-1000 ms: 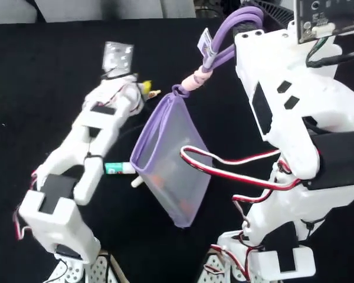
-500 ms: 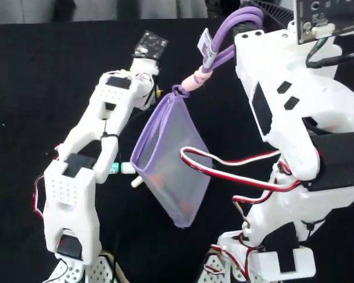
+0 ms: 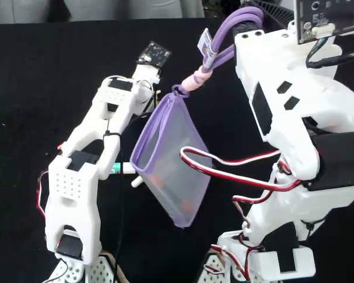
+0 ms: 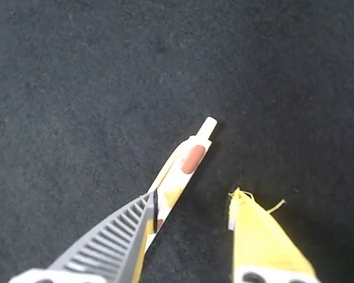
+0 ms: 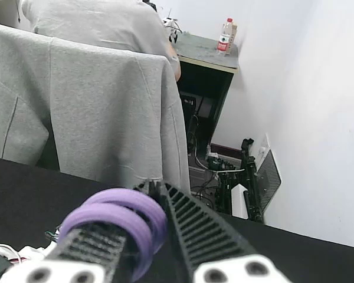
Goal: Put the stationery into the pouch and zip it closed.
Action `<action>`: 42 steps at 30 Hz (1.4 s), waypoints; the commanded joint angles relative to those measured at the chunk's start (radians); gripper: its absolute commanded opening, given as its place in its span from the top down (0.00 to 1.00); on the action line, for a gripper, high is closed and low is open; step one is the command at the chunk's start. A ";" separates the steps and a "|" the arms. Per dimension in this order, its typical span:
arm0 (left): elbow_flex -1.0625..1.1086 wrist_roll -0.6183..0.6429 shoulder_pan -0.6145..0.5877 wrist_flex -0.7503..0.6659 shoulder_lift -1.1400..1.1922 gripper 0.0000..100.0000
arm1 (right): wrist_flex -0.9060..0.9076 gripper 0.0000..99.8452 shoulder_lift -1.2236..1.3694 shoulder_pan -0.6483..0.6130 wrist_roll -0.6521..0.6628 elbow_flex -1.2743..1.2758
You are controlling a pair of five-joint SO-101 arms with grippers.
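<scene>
Wide open bench [image 3: 29,88] on the left arm's [image 3: 100,135] outer side, plenty of passage there. The pouch [image 3: 171,162] hangs just beside that arm, leaving a narrow gap at its mouth with a marker [image 3: 121,168] lying in it. The bulky right arm [image 3: 295,118] walls off the pouch's other side.

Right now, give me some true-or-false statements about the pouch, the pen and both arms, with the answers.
1. The right fingers are shut on the pouch's strap. True.
2. The pouch lies flat on the table. False: it hangs tilted from the strap.
3. The left fingers are shut on the pen. False: they are open, and the pen lies on the table beside one finger.
4. A green-tipped stick lies on the table by the pouch's mouth. True.
5. The pouch is zipped closed. False: its mouth is open.
</scene>
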 commanded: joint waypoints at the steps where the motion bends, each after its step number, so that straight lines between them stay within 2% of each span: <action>1: -0.059 -0.009 -0.033 -0.006 -0.015 0.79 | 0.005 0.99 -0.030 0.020 -0.003 -0.025; 8: -0.058 -0.017 -0.074 -0.031 -0.014 0.79 | 0.005 0.99 -0.030 0.017 -0.003 -0.025; 13: -0.018 -0.158 -0.071 -0.100 0.054 0.79 | 0.005 0.99 -0.031 0.018 -0.002 -0.025; 15: -0.024 -0.175 -0.070 -0.097 0.072 0.80 | 0.005 0.99 -0.035 0.018 -0.002 -0.025; 17: -0.041 -0.160 -0.068 -0.094 0.077 0.85 | 0.005 0.99 -0.036 0.018 -0.002 -0.025; 21: -0.099 -0.152 -0.070 -0.020 0.083 0.97 | 0.005 0.99 -0.036 0.018 -0.002 -0.025; 27: -0.179 -0.153 -0.051 0.121 0.089 0.96 | 0.006 0.99 -0.036 0.020 -0.002 -0.028; 31: -0.216 -0.146 -0.096 0.137 0.078 0.97 | 0.006 0.99 -0.036 0.020 -0.002 -0.031; 33: -0.263 -0.087 -0.136 0.137 0.077 0.97 | 0.006 0.99 -0.038 0.020 -0.002 -0.033; 36: -0.372 0.109 -0.211 0.153 0.077 0.97 | 0.006 0.99 -0.038 0.020 -0.002 -0.033; 42: -0.676 0.517 -0.323 0.381 0.015 0.97 | 0.006 0.99 -0.038 0.020 -0.002 -0.033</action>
